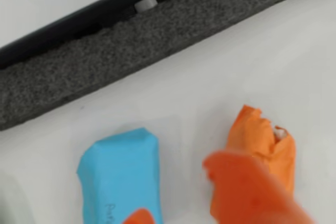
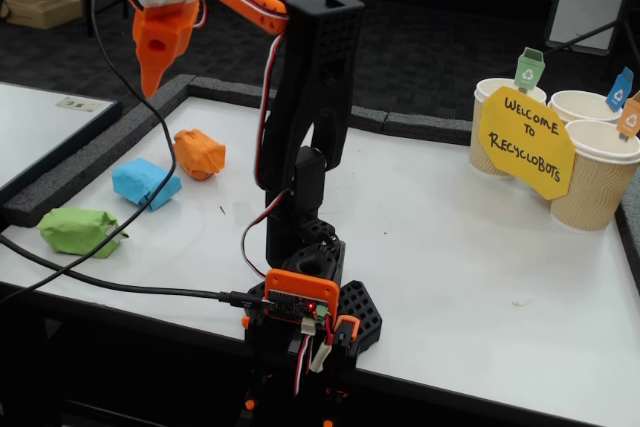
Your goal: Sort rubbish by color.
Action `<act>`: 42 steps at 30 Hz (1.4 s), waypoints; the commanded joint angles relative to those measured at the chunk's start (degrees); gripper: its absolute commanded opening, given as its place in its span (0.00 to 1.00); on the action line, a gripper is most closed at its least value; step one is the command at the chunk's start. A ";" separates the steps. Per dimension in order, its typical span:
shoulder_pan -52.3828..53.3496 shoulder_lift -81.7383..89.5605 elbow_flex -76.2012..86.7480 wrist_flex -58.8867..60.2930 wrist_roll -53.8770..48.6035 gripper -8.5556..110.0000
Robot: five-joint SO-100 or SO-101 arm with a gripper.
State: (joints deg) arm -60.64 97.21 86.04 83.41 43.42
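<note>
Orange plastic makes up the gripper, which hangs high above the white table in the fixed view, its tip pointing down with nothing between the fingers; whether the jaws are parted or together I cannot tell from either view. Taking the orange wad as landmark: in the fixed view it lies on the table below the gripper and a little to its right, well apart from it. The light blue wad lies just beside the orange wad, to its lower left, and the light green wad lies farther out the same way, near the table's front-left edge. In the wrist view the orange wad sits right of the light blue wad, with a blurred orange fingertip overlapping its lower part. Beige cups with a yellow sign stand far right of the orange wad
</note>
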 commanded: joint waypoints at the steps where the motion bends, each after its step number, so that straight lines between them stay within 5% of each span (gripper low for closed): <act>1: 0.70 1.93 -1.85 2.02 1.14 0.19; 15: 0.53 1.93 -0.62 2.02 21.62 0.26; 32: 0.70 -6.86 4.04 -8.09 21.88 0.30; 42: 9.40 -9.32 2.11 -12.74 21.27 0.28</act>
State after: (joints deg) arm -55.28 86.48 92.02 73.04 64.42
